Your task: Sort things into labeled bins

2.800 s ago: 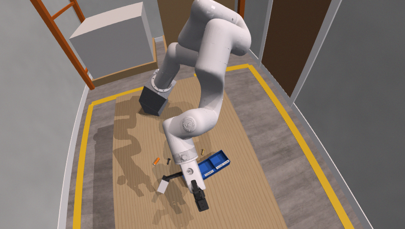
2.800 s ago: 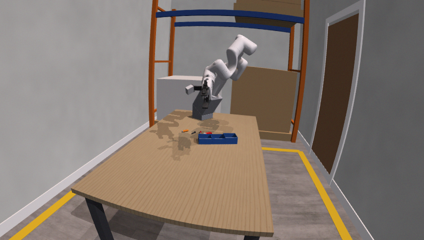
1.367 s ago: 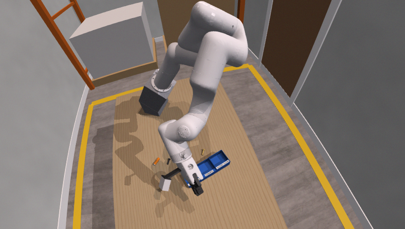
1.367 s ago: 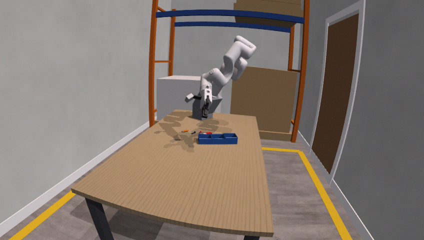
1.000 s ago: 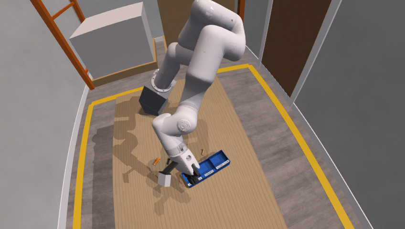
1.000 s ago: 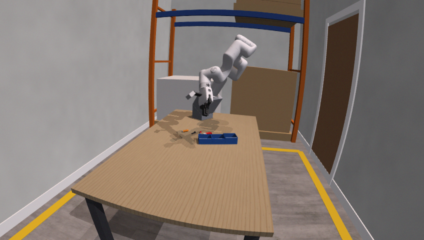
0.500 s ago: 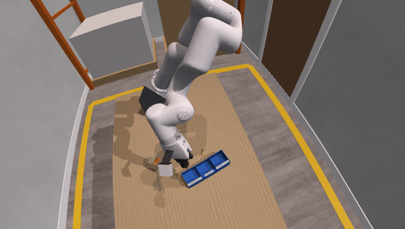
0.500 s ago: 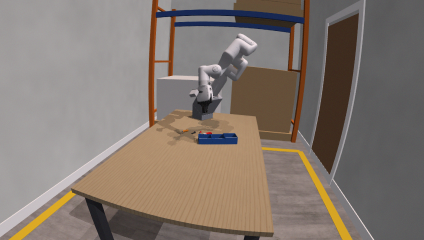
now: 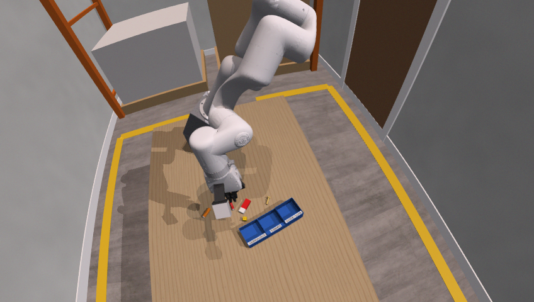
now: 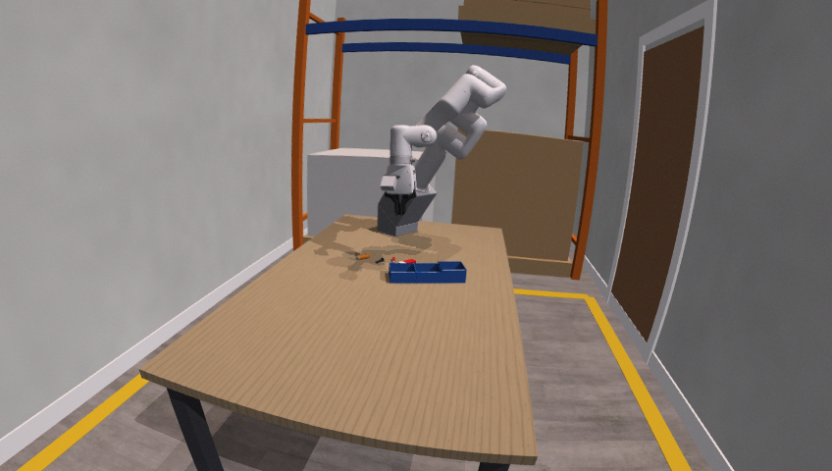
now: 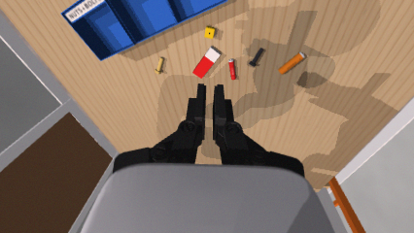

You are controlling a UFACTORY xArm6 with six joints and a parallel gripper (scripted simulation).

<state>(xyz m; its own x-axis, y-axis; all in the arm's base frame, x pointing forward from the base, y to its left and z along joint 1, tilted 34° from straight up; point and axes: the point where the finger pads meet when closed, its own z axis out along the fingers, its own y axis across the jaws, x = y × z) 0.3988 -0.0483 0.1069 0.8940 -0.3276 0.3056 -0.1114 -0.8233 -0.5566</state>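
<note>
My gripper [image 11: 209, 96] [image 9: 233, 197] [image 10: 401, 210] is shut on nothing and hangs well above the table, over a cluster of small things. In the wrist view these are a red-and-white eraser [image 11: 206, 62] [image 9: 244, 204], a small red cylinder [image 11: 232, 68] [image 9: 232, 206], a black piece [image 11: 257, 56] [image 10: 382, 259], an orange marker [image 11: 292, 63] [image 9: 206, 212] [image 10: 363, 256], a brass bolt [image 11: 159, 65] [image 9: 267, 200] and a small yellow block [image 11: 209, 32] [image 9: 244, 218]. The row of three blue labelled bins [image 11: 146, 19] [image 9: 267, 221] [image 10: 427, 275] stands just beyond them; one label reads nuts and bolts.
The arm's dark base block [image 9: 193, 125] stands at the table's far end. A white box [image 9: 150, 52] and an orange rack [image 10: 298, 116] stand beyond the table. The table edge lies close to the left of the things.
</note>
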